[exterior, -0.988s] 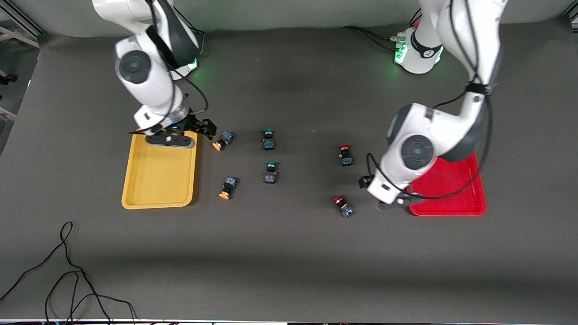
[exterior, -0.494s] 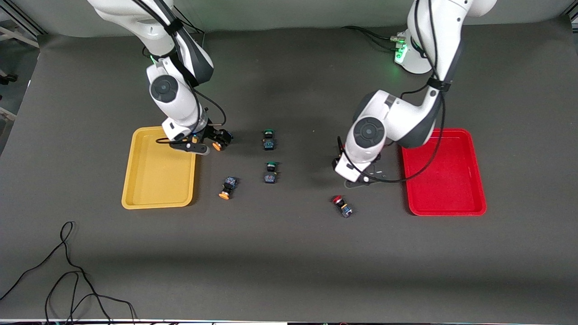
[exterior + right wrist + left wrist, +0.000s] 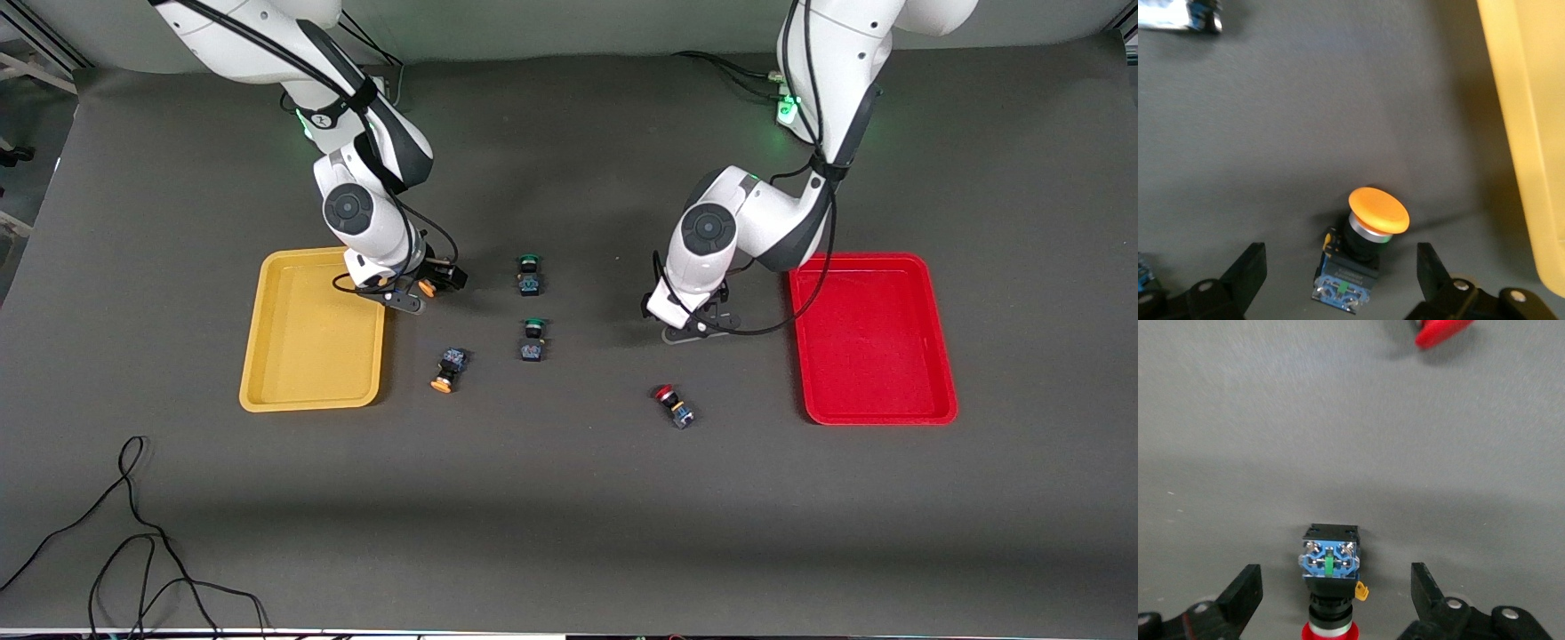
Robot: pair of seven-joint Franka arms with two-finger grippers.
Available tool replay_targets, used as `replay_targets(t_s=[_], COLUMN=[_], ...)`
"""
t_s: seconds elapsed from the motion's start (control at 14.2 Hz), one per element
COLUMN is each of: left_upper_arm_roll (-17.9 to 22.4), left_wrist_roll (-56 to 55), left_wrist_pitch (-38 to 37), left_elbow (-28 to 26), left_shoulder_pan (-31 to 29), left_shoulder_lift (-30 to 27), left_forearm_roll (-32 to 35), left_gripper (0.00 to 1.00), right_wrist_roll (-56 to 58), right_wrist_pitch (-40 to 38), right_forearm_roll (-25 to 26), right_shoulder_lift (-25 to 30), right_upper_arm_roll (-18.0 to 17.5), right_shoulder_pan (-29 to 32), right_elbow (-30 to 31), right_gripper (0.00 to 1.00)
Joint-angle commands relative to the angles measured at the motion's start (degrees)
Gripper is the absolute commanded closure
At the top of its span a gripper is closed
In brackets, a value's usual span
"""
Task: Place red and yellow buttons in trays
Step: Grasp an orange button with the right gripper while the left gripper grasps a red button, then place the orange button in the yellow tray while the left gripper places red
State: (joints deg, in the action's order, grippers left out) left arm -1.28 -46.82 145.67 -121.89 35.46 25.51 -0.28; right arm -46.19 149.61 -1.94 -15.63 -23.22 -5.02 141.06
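Note:
My right gripper (image 3: 425,289) (image 3: 1339,273) is low and open, its jaws either side of a yellow button (image 3: 1368,230) (image 3: 428,286) lying beside the yellow tray (image 3: 311,347) (image 3: 1531,133), not touching it. My left gripper (image 3: 696,324) (image 3: 1335,593) is open too. It straddles a red button (image 3: 1329,570) that lies on the mat and is hidden under the arm in the front view. A second yellow button (image 3: 446,369) and a second red button (image 3: 673,404) (image 3: 1441,330) lie nearer the front camera. The red tray (image 3: 876,347) holds nothing.
Two green-capped buttons (image 3: 529,274) (image 3: 533,340) lie mid-table between the arms. A black cable (image 3: 133,533) loops on the mat near the front edge, toward the right arm's end.
Both arms swung from over their trays toward the table's middle. The right gripper came down around the yellow button, the left around the red button, which it now hides in the front view.

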Motion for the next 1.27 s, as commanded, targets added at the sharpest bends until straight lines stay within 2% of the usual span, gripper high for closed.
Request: replay_targets(t_s=[0.0, 0.14, 0.21, 0.28, 0.35, 0.42, 0.64, 0.85, 1.06, 1.2], left_upper_arm_roll=[1.10, 1.10, 1.10, 1.19, 1.19, 1.19, 1.72, 5.04, 10.92, 14.19], left_wrist_roll=[-1.87, -1.87, -1.87, -1.87, -1.87, -1.87, -2.22, -1.62, -0.13, 7.67], left_wrist_pitch=[2.69, 2.16, 2.60, 2.69, 2.69, 2.08, -3.34, -17.82, -36.01, -46.05], left_elbow=[-2.83, -2.83, -2.83, -2.66, -2.66, -2.66, -0.91, 6.11, 13.93, 16.15], left_shoulder_pan=[1.36, 1.45, 1.45, 1.62, 1.54, 1.54, 1.01, 1.01, 0.66, -2.31], left_shoulder_lift=[-1.61, -1.61, -1.08, -0.12, -0.02, -0.20, -2.13, -4.40, -9.76, -15.28], left_forearm_roll=[0.11, 0.11, 0.11, 0.11, 0.11, 0.19, 0.11, 0.11, 0.54, 2.12], left_gripper=[0.03, 0.12, 0.19, 0.32, 0.63, 1.00, 1.00, 1.00, 1.00, 1.00], right_wrist_roll=[-1.80, -1.80, -1.80, -1.80, -1.80, -1.80, -1.71, -1.80, -1.54, -0.74], right_wrist_pitch=[0.68, 0.85, 0.85, 0.85, 0.85, 0.85, 0.85, 0.33, -4.13, -10.27], right_forearm_roll=[-0.52, -0.52, -0.52, -0.52, -0.52, -0.52, -0.43, -0.43, -0.43, -0.52], right_shoulder_lift=[-0.89, -1.77, -1.78, -1.86, -1.86, -1.86, -1.78, -1.08, 2.34, 6.73], right_upper_arm_roll=[-0.07, -0.07, -0.07, 0.02, 0.02, 0.02, 0.02, 0.02, 0.19, 0.63], right_shoulder_pan=[-0.16, 0.10, 0.10, 0.10, 0.10, 0.10, 0.19, 0.19, 0.45, 1.67], right_elbow=[-0.17, -0.26, -0.26, -0.26, -0.26, -0.26, -0.35, -0.52, -1.05, -2.27], right_gripper=[0.00, 0.00, 0.02, 0.08, 0.15, 0.22, 0.50, 0.70, 0.76, 0.77])
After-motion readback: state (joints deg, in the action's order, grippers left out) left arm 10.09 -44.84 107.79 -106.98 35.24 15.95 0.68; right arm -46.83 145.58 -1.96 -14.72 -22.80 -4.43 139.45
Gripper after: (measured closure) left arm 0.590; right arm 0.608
